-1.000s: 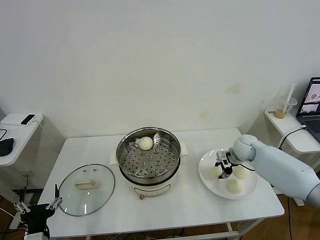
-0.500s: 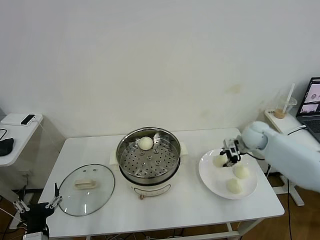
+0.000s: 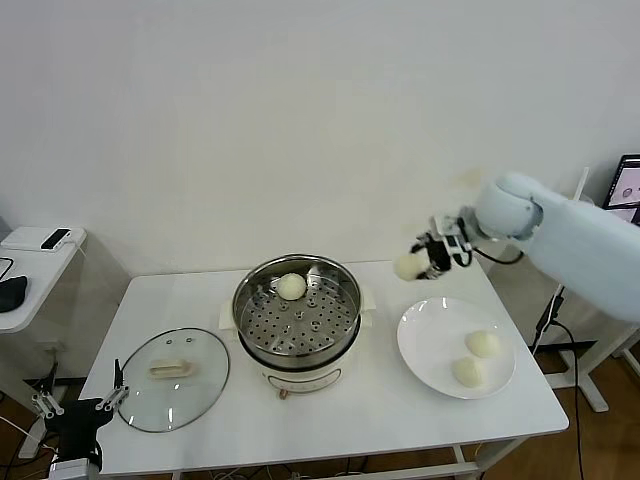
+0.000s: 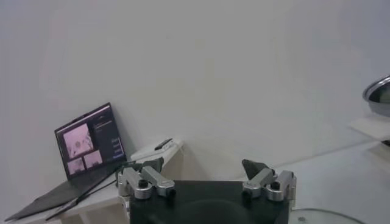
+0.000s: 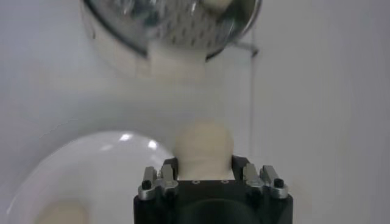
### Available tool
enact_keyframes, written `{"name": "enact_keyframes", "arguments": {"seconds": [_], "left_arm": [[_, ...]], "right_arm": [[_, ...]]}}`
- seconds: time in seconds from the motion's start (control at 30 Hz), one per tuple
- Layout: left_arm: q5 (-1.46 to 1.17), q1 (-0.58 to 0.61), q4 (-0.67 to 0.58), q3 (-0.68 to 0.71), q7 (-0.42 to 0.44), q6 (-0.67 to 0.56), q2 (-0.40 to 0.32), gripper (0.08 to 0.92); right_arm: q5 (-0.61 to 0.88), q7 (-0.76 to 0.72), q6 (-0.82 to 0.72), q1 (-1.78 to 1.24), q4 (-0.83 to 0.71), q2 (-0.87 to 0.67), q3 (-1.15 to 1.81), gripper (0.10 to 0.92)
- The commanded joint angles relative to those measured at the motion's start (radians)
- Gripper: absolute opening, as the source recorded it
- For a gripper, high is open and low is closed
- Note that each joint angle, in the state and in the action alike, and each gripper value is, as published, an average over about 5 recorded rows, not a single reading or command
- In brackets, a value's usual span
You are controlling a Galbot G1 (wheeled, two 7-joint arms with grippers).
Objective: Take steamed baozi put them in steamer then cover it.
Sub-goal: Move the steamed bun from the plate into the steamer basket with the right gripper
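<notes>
Height keeps the bun (image 3: 409, 266) clear of the steamer (image 3: 297, 312) rim as it crosses from the plate (image 3: 432, 345). Right pincer (image 3: 427, 258) is closed snugly on it, in mid-air. Left pincer (image 3: 78, 418), spread wide and empty, hangs by the worktop's near corner, beside the lid (image 3: 174, 366).

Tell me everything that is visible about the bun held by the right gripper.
The bun is small, round, smooth and cream-white, like soft dough. The right gripper is shut on it and holds it in the air, above the table between the steamer and the plate. Nothing else touches it.
</notes>
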Motion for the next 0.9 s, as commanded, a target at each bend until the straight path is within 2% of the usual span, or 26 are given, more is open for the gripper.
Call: {"name": "enact_keyframes", "arguments": {"seconds": [0.03,0.43,0.9], "left_arm": [[0.0,-0.002,0.0,-0.001,0.001,0.001,0.001,0.823],[-0.002,-0.019,0.003,-0.022,0.003,0.006,-0.003,0.823],[-0.017,-0.022,0.002,-0.038,0.002,0.004,-0.007,0.823]], "right_arm": [[0.157,0.06,-0.074,0.148,0.036,0.167,-0.091,0.557],[0.262,0.191,-0.172,-0.021,-0.117,0.47,-0.101,0.56],[0.263,0.296,-0.278,-0.122,-0.22,0.567,-0.143,0.56]]}}
